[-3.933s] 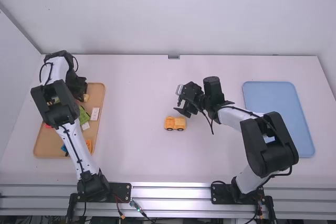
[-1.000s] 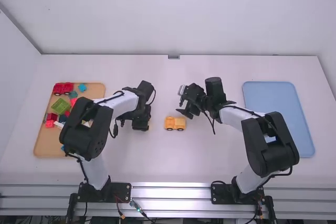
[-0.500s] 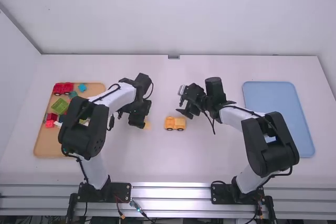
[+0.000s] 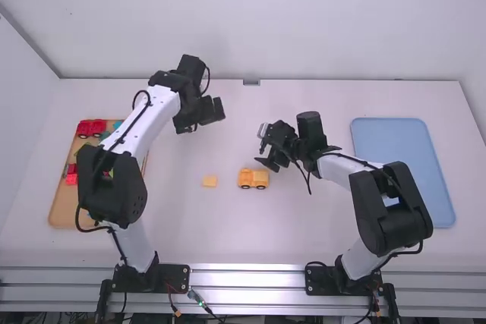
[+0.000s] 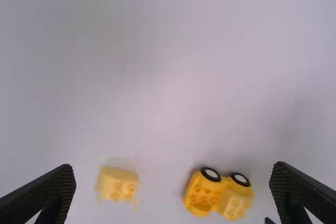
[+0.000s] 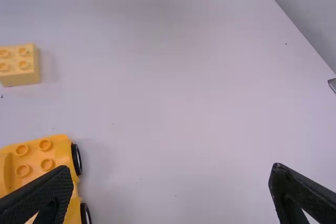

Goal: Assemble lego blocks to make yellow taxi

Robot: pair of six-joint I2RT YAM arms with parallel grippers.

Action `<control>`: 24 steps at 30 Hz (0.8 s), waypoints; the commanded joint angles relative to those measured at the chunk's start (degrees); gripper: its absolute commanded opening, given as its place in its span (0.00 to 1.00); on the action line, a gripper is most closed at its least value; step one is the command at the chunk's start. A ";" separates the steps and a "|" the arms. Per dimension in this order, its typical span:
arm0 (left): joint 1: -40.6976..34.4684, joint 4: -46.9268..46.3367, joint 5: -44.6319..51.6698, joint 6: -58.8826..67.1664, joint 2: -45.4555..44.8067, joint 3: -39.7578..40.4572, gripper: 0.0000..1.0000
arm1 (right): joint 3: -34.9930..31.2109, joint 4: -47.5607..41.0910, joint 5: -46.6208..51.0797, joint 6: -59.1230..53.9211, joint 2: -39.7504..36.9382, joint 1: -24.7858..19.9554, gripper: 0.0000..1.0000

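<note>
On the white tabletop [image 4: 304,233], a pale-yellow, studded plastic block [image 4: 209,181] and an orange-yellow, black-wheeled plastic car base [image 4: 253,178] lie apart, ungripped. Beyond the base, the right gripper [image 4: 263,146] has parted, empty jaws; farther off, the left gripper's [image 4: 203,116] jaws also gape empty.

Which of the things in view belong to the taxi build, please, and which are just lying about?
Likely for the taxi:
yellow car, on the table
yellow block, apart from it

Seemingly just lying about:
red car, on the wooden tray
red block, also there
blue tray, no evident part in the build
</note>
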 commanded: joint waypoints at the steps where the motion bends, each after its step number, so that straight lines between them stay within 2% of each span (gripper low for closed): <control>1: -0.26 2.19 0.09 17.86 0.31 1.01 0.99 | 1.14 0.22 -0.35 0.37 -0.61 0.00 0.99; 8: -0.26 5.66 -1.01 34.80 0.31 0.42 0.99 | 1.14 1.95 -0.35 -0.04 -0.61 0.00 0.99; 15: -0.37 7.02 -17.75 37.11 0.31 0.46 0.99 | 1.14 2.05 -0.35 -3.08 -0.61 0.02 0.99; 17: -0.37 7.34 -18.67 40.24 0.31 0.48 0.99 | 1.14 2.03 -0.35 -5.42 -0.61 0.07 0.99; 21: 0.09 6.45 -14.12 54.93 0.31 0.13 0.99 | 1.14 1.95 -0.35 -8.15 -0.61 0.13 0.99; 24: 0.28 5.33 -4.39 66.29 0.31 0.04 0.99 | 1.14 2.29 -0.37 -8.24 -0.61 0.09 0.99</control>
